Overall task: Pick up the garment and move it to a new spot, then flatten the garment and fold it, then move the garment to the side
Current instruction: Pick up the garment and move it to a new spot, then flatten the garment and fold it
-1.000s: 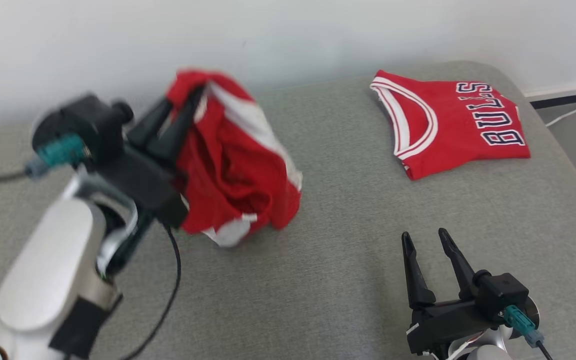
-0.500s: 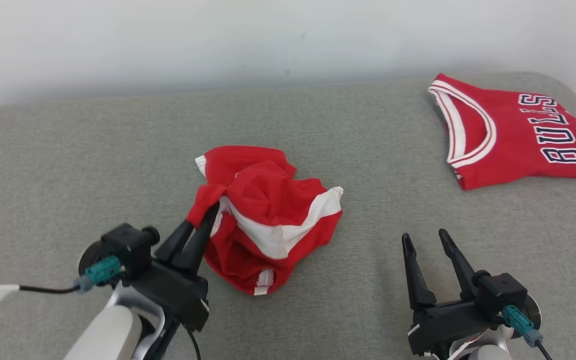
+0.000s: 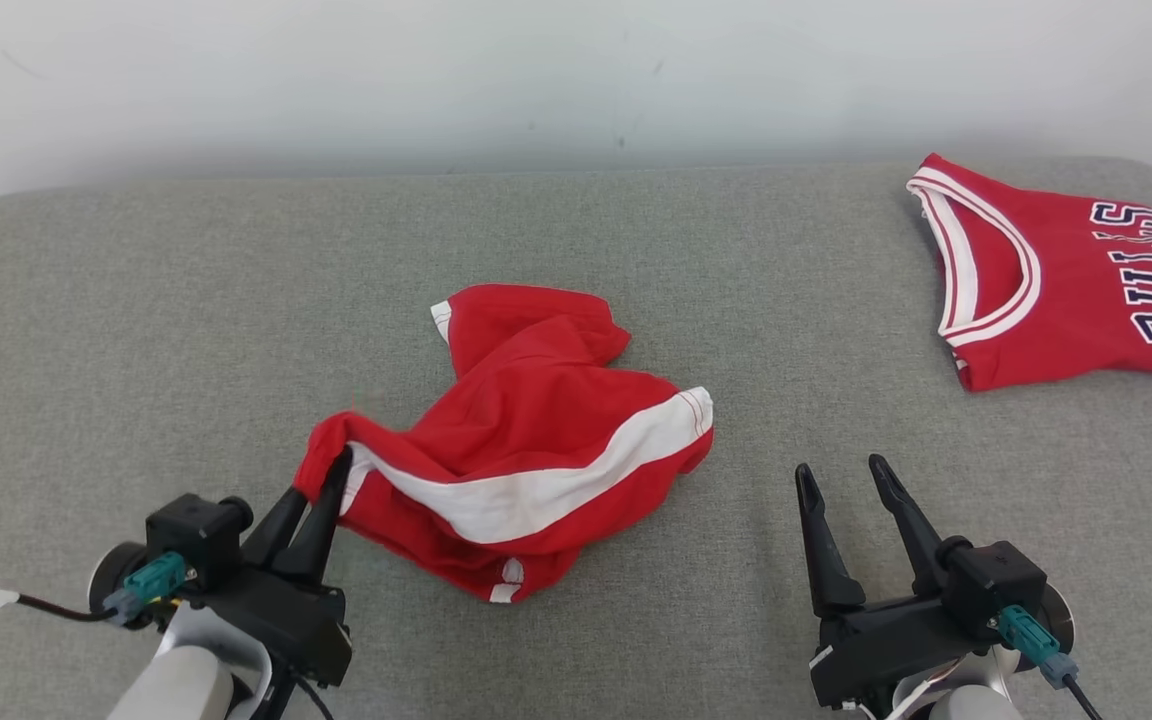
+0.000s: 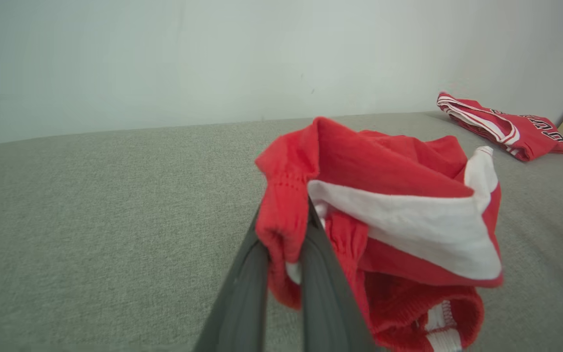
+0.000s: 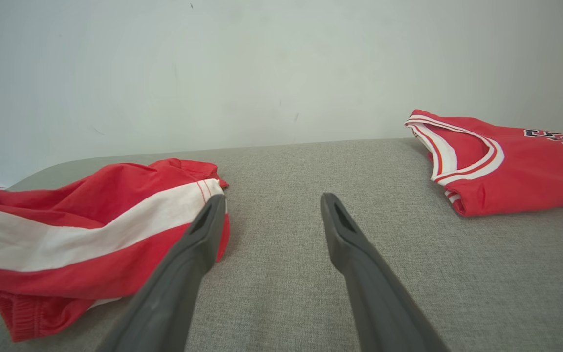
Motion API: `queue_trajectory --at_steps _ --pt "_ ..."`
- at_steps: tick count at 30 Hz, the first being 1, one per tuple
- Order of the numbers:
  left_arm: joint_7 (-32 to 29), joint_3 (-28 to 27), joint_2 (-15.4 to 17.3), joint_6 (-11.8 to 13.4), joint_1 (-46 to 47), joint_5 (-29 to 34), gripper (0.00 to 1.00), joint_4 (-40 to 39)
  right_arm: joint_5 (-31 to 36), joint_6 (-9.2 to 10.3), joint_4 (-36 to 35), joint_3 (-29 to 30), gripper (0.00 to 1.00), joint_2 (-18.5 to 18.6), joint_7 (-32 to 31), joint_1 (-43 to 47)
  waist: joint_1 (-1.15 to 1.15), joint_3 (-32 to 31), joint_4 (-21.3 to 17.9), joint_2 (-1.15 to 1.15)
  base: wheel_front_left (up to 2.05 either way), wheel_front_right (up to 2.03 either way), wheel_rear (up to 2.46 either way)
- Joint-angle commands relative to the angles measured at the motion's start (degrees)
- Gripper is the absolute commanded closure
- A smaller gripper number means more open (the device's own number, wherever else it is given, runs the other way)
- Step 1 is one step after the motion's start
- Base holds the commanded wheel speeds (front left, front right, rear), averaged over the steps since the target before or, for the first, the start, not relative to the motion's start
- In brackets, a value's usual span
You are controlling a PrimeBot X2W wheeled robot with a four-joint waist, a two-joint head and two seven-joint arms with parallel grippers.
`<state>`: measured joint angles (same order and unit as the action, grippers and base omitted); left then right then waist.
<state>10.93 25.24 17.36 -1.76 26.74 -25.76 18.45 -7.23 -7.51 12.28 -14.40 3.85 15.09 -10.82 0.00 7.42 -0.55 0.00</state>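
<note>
Home room: grey upholstered cushion (image 3: 136, 300)

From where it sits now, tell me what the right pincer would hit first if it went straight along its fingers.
Probably bare grey cushion: the right pincer, open, aims between the red shorts and the folded jersey, touching neither. Depth is unclear; beyond lies the wall.

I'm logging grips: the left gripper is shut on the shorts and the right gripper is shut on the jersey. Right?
Not quite. The left gripper is shut on the shorts, but the right gripper is open and empty; the jersey lies apart from it, as the right wrist view shows.
</note>
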Motion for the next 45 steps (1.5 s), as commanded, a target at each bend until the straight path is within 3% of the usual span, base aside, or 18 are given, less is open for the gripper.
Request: queue_trajectory --at_steps 1,3,5,14,26,34,45 --pt "0.7 -0.1 -0.3 0.1 -0.9 -0.4 1.00 0.9 -0.6 0.05 0.2 -0.1 0.00 0.3 0.1 0.1 0.00 0.0 -0.1 0.00 0.00 0.00 0.00" --pt "1.6 -0.5 -0.6 0.4 -1.0 -0.5 1.00 2.8 -0.7 0.05 0.2 -0.1 0.00 0.3 0.1 0.0 0.00 0.1 -0.2 0.00 0.00 0.00 0.00" --pt "2.6 -0.9 -0.9 1.1 -0.7 0.1 0.00 3.9 -0.7 0.05 0.2 0.0 0.00 0.3 0.1 -0.1 0.00 0.3 -0.3 0.00 0.00 0.00 0.00" --pt "4.3 -6.2 -3.5 3.9 -3.5 1.6 0.00 0.4 -0.5 0.05 0.0 1.0 0.00 0.4 0.1 -0.3 0.00 0.7 0.6 0.00 0.00 0.00 0.00" --pt "4.3 -14.3 -10.8 2.8 -13.3 6.4 0.00 -10.5 -0.6 0.05 -0.3 1.6 0.00 0.9 0.1 -0.2 0.00 0.5 2.3 0.00 0.00 0.00 0.00" --pt "4.3 -13.1 -13.4 0.7 -18.5 8.8 0.00 -13.2 -0.5 0.05 -0.4 2.1 0.00 1.0 0.1 0.1 0.00 0.5 3.2 0.00 0.00 0.00 0.00" --pt "4.3 -6.6 -14.1 -3.9 -17.1 11.2 0.00 -4.9 -1.0 0.05 0.0 0.3 0.00 1.1 0.1 -1.2 0.00 1.1 1.3 0.00 0.00 0.00 0.00"
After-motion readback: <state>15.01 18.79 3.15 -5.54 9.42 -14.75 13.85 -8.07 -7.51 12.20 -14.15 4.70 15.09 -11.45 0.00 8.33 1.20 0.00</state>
